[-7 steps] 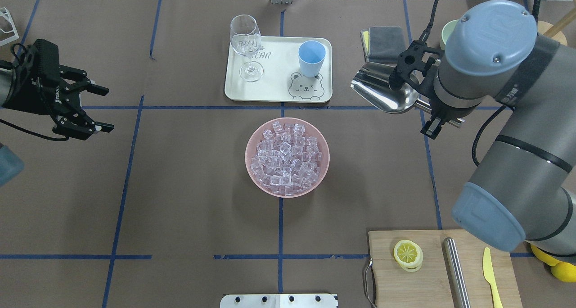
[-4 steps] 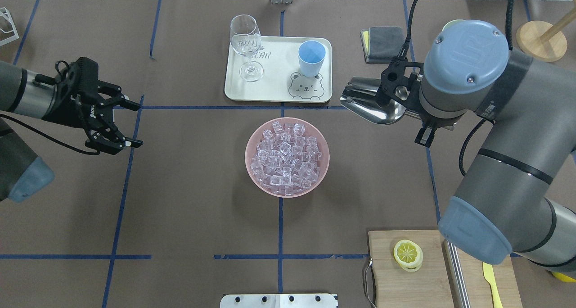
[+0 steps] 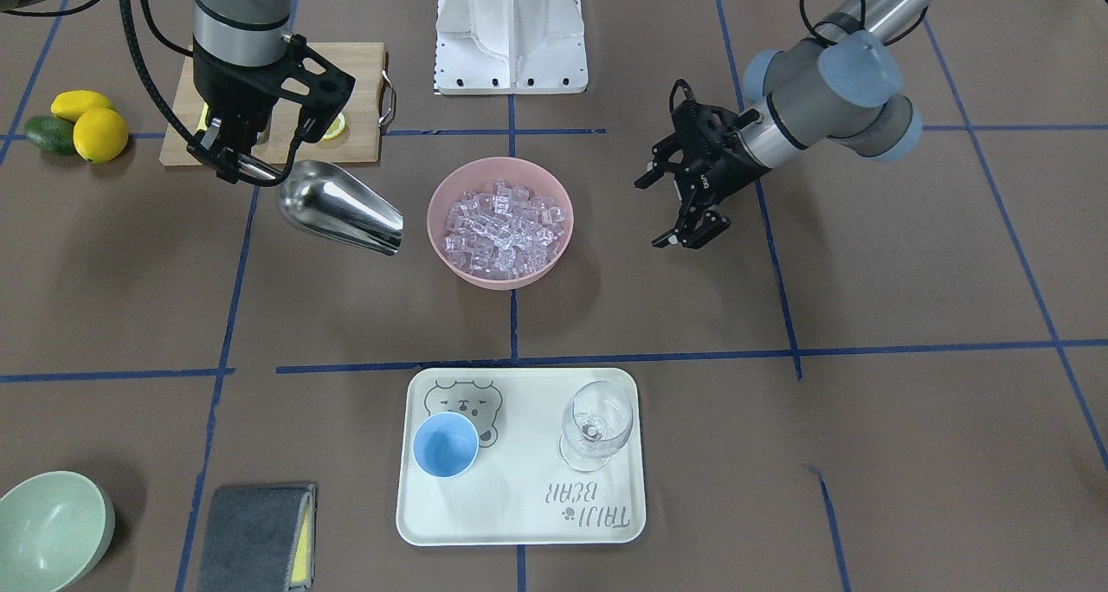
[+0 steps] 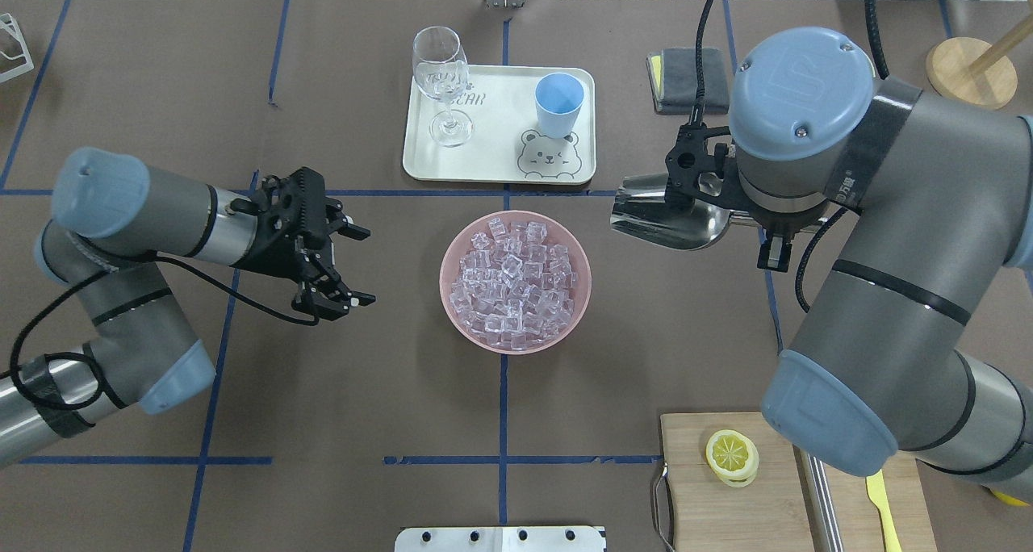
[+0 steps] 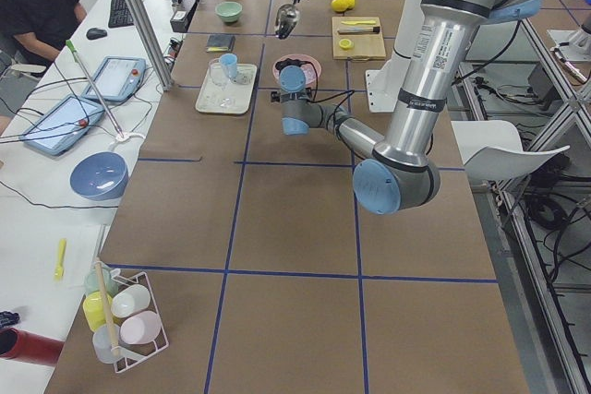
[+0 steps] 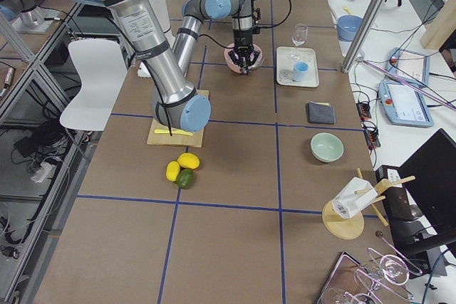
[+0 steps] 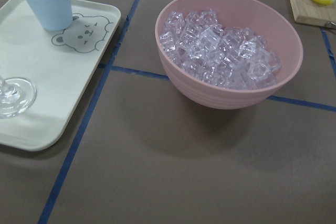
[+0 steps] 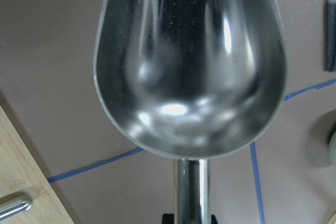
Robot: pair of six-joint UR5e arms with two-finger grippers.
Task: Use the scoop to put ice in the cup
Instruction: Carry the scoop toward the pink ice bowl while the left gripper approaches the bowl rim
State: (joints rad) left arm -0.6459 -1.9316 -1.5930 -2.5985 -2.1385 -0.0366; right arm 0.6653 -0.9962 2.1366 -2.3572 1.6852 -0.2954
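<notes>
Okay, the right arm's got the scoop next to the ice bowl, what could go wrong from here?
1. The ice sits heaped near the rim of the pink bowl. The scoop digging in could push cubes out or slide the bowl, since the open left end effector isn't touching it.
2. The scoop's mouth looks wider than the cup, so cubes may miss onto the tray or hit the wine glass beside it.

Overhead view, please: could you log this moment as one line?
right gripper: shut on shiny steel scoop, empty, beside pink bowl | left gripper: open | light-blue cup: empty
</notes>
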